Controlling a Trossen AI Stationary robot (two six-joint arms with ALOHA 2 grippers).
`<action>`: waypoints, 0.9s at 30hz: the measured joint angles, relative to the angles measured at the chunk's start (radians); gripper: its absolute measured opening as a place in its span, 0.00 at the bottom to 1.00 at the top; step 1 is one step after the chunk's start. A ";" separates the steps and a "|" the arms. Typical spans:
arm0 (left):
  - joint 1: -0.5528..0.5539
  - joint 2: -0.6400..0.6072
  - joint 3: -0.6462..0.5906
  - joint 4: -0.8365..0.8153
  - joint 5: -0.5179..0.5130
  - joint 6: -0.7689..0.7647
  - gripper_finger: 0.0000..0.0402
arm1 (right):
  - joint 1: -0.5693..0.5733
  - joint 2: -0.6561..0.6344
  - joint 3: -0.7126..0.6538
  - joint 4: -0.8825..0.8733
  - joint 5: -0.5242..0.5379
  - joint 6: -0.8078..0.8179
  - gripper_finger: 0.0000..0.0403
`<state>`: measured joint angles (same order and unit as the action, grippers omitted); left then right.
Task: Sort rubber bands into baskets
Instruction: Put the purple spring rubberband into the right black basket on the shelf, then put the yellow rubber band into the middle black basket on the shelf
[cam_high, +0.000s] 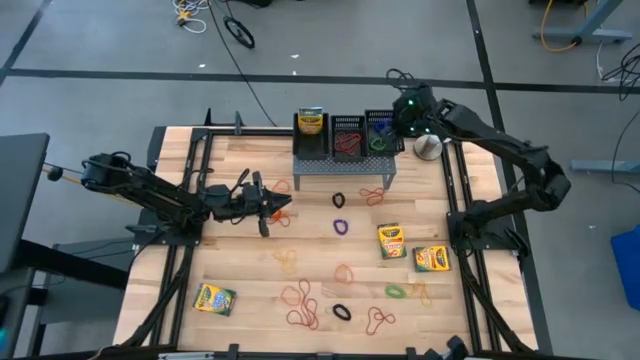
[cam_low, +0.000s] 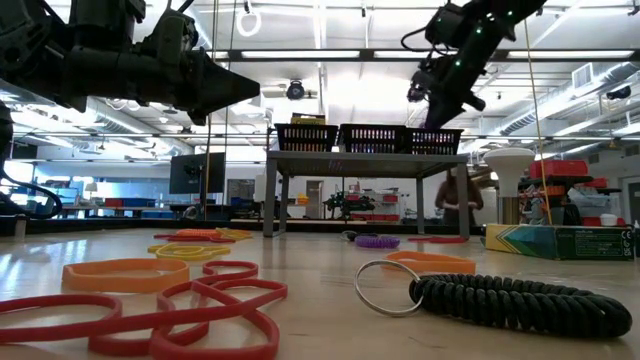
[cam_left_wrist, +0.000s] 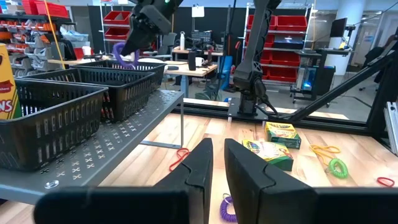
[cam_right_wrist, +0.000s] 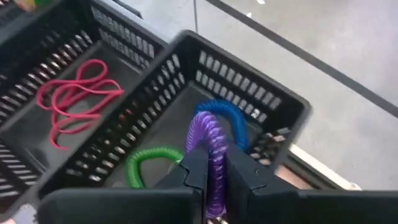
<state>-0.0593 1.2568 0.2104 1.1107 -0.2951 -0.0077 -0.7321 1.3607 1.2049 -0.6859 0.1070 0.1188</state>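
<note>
Three black mesh baskets stand in a row on a grey perforated stand (cam_high: 345, 163) at the table's far side. The left basket (cam_high: 311, 140) holds a crayon box, the middle basket (cam_right_wrist: 59, 102) holds red rubber bands, and the right basket (cam_right_wrist: 186, 124) holds a blue and a green coiled band. My right gripper (cam_right_wrist: 211, 177) hovers over the right basket, shut on a purple coiled band (cam_right_wrist: 210, 140). My left gripper (cam_left_wrist: 214, 168) hangs level above the table's left middle, slightly open and holding nothing. Many loose rubber bands (cam_high: 303, 305) lie on the table. My right gripper pinches the purple coiled band between its two fingers, and the band's loop (cam_right_wrist: 214, 149) arches out past the fingertips. The fingers slant down from the far right. The band is lifted clear, above the right basket's inside (cam_left_wrist: 124, 56).
Crayon boxes lie at the table's right middle (cam_high: 392, 240) (cam_high: 431, 259) and near left (cam_high: 214, 298). A round metal object (cam_high: 428, 147) stands right of the stand. A black coiled band with a key ring (cam_low: 520, 300) lies near the front edge.
</note>
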 joint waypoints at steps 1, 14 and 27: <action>0.000 0.000 0.000 0.000 0.000 0.000 0.11 | 0.002 0.003 0.000 0.017 -0.001 0.000 0.09; 0.000 0.000 0.000 0.000 0.000 0.000 0.11 | 0.081 -0.026 0.000 0.055 0.076 -0.011 0.39; 0.000 0.000 0.000 0.000 0.000 0.000 0.11 | 0.351 -0.297 -0.108 0.079 0.097 -0.022 0.20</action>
<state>-0.0593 1.2572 0.2108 1.1107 -0.2951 -0.0078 -0.3814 1.0642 1.0973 -0.6074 0.2039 0.0971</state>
